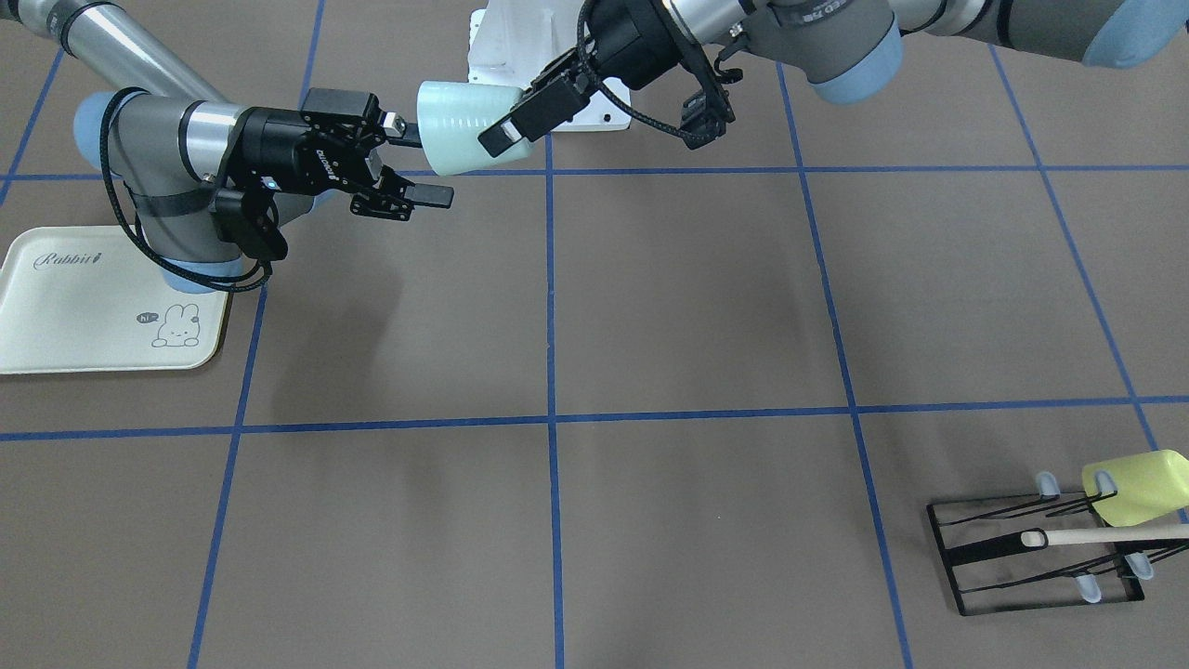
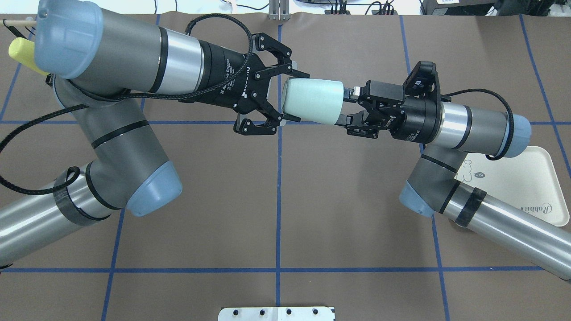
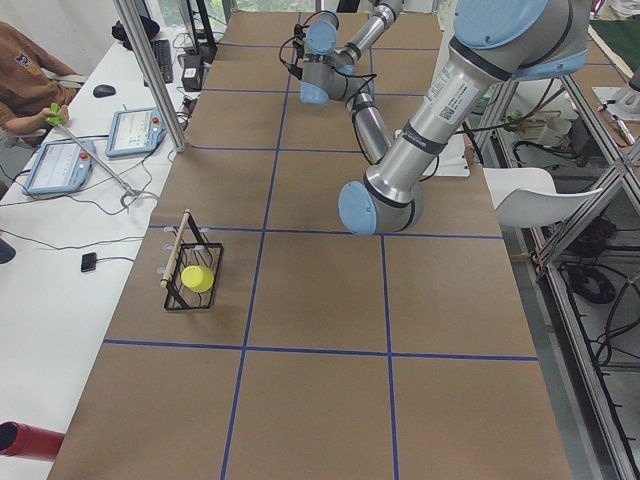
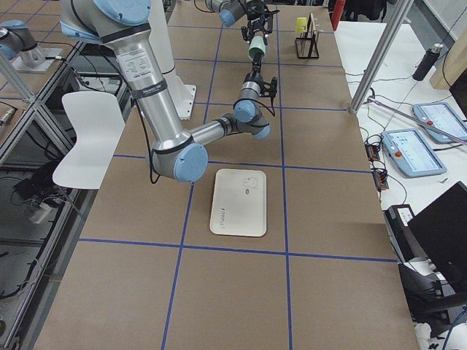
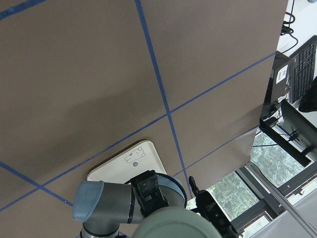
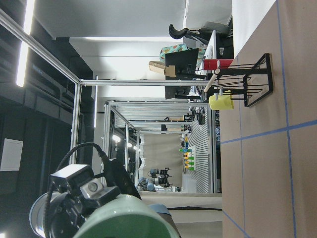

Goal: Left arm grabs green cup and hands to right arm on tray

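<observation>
The green cup (image 1: 460,121) lies sideways in mid-air above the table's far middle, and it also shows in the overhead view (image 2: 312,106). My left gripper (image 1: 506,125) is shut across one end of it, a white-tipped finger lying on its side (image 2: 296,96). My right gripper (image 1: 423,158) is open at the cup's other end. Its upper finger is at the cup and its lower finger stands clear below it (image 2: 348,107). The cream tray (image 1: 56,316) lies flat under the right arm's elbow (image 2: 539,178). Both wrist views show only the cup's curved edge.
A yellow-green cup (image 1: 1133,485) hangs on a black wire rack (image 1: 975,557) at the table's corner on my left, also seen in the overhead view (image 2: 22,51). The white robot base plate (image 1: 492,56) sits behind the cup.
</observation>
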Controlling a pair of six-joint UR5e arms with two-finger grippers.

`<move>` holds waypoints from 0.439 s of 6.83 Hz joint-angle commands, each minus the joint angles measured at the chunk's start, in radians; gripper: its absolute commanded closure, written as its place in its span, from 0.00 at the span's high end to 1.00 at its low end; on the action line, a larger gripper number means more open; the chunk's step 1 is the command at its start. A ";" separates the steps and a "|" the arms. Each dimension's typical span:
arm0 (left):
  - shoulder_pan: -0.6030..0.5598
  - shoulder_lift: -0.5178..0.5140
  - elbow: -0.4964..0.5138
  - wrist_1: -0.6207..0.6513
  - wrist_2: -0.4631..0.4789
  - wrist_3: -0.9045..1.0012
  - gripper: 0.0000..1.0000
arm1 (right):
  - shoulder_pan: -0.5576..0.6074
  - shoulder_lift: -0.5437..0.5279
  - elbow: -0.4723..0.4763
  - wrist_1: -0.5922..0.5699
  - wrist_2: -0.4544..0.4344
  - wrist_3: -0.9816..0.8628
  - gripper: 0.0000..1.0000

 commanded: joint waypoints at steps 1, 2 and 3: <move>0.006 -0.004 0.000 0.000 0.001 0.000 0.13 | -0.003 0.004 -0.005 0.000 0.000 0.000 0.88; 0.006 -0.004 0.000 0.000 0.002 0.000 0.13 | -0.003 0.004 -0.006 0.000 0.000 0.000 0.78; 0.006 -0.004 0.000 0.000 0.002 0.000 0.13 | -0.003 0.006 -0.005 0.000 0.000 0.002 0.73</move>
